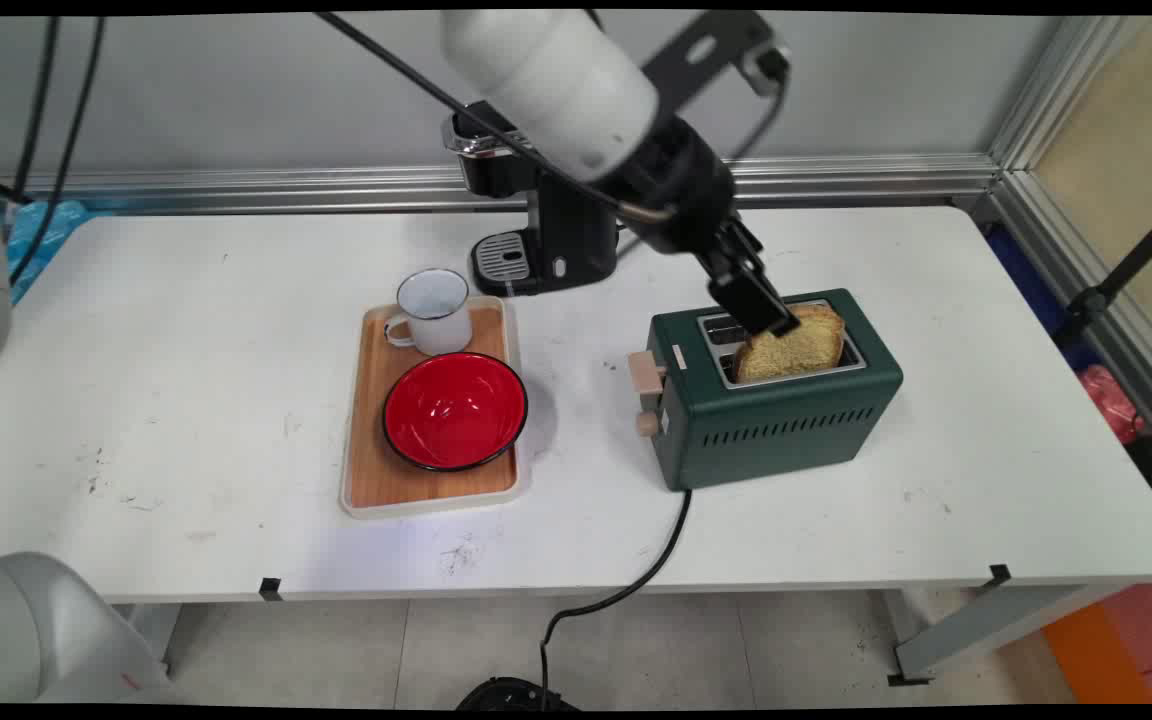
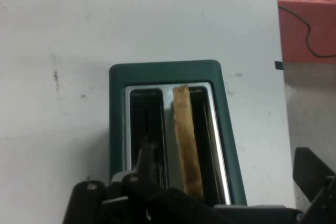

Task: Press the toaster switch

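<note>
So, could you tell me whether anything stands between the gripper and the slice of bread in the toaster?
Nothing visible does. The gripper is right at the slice of bread, which stands upright and partly out of one slot of the green toaster. The other slot beside it looks empty. The tray with its mug and bowl sits well off to the side.

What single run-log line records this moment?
gripper: open, over toaster | bread slice: upright in near slot | tray: red bowl, white mug | behind: coffee machine

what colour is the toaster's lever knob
Beige, on the dark green toaster; lever knob clearest in main view.
</note>
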Motion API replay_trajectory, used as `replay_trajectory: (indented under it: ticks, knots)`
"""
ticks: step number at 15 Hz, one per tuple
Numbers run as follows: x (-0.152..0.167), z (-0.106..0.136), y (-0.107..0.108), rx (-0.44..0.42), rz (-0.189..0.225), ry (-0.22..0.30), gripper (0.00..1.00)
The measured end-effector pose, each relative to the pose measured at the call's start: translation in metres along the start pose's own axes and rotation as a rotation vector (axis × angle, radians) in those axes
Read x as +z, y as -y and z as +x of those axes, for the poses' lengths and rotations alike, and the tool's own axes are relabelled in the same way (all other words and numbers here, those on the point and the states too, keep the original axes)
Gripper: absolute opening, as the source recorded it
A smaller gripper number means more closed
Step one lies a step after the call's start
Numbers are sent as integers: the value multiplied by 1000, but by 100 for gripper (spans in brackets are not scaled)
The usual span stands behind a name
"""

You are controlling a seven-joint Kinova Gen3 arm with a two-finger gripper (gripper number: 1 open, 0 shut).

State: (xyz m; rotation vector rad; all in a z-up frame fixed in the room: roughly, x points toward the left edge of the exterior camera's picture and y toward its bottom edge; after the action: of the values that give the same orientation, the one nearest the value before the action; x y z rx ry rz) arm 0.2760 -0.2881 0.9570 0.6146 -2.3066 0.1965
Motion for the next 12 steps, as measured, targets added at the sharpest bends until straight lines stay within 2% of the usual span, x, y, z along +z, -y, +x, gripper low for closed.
replay_trajectory:
  ticks: [7, 12]
  knots:
    - [-71, -41, 8, 37, 10, -27, 100]
    - [-89, -66, 8, 71, 27, -27, 100]
